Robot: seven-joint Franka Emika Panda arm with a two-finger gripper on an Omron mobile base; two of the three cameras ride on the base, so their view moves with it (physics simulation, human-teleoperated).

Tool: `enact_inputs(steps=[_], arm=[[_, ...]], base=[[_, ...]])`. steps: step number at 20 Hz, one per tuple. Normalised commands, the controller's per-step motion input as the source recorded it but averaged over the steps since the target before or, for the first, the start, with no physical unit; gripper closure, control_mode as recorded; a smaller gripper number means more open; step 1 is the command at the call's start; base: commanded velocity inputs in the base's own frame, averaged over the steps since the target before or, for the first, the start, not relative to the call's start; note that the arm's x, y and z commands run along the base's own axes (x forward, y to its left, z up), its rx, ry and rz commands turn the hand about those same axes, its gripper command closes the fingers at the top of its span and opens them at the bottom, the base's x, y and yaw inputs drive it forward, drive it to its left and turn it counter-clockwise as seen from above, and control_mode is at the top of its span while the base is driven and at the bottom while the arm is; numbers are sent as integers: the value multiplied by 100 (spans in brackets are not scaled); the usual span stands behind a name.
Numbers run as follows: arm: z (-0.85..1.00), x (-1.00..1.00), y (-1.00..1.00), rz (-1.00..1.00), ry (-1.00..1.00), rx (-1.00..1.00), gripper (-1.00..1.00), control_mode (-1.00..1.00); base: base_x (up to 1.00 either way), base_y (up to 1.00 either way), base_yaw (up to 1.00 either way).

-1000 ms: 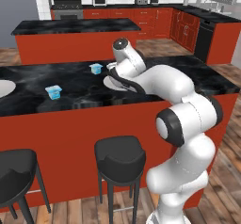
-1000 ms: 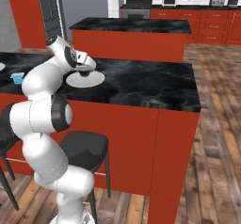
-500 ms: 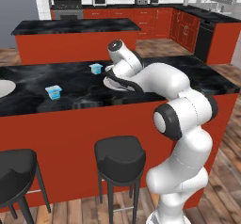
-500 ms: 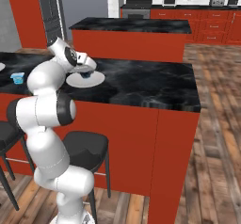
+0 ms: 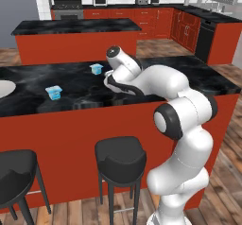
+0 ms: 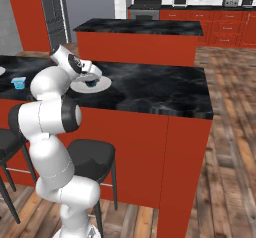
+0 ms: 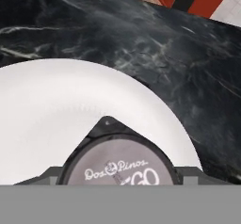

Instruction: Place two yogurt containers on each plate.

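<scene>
My gripper [image 6: 90, 80] hangs low over a white plate [image 6: 103, 86] on the black counter, shut on a yogurt container [image 6: 92, 84] with a dark blue base. In the hand view the container's round grey printed lid [image 7: 117, 169] sits just above the plate [image 7: 56, 105]; I cannot tell whether it touches. From the left, the hand [image 5: 113, 79] and forearm cover most of that plate [image 5: 126, 90]. Two light blue yogurt containers stand to its left, one near [image 5: 96, 68], one farther [image 5: 54, 92]. A second plate [image 5: 4, 88] shows at the far left edge.
Black marbled counter [image 7: 188, 63] runs on to the right of the plate up to the island's end [image 6: 200, 107]. Two dark stools [image 5: 119, 155] stand below the red counter front. A second island [image 5: 75, 28] lies behind.
The hand has moved slightly left and down toward the plate with the container still in its jaws. The two other containers have not moved.
</scene>
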Motion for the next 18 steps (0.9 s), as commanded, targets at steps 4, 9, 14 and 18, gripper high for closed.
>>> enact_inputs(steps=[4,9,14,18], arm=[[-13,0,0,0,0,-2,100,-100],[-9,0,0,0,0,0,100,-100],[-5,0,0,0,-3,0,-100,-100],[0,0,0,0,0,0,-100,-100]], base=[[0,0,0],[0,0,0],[0,0,0],[0,0,0]])
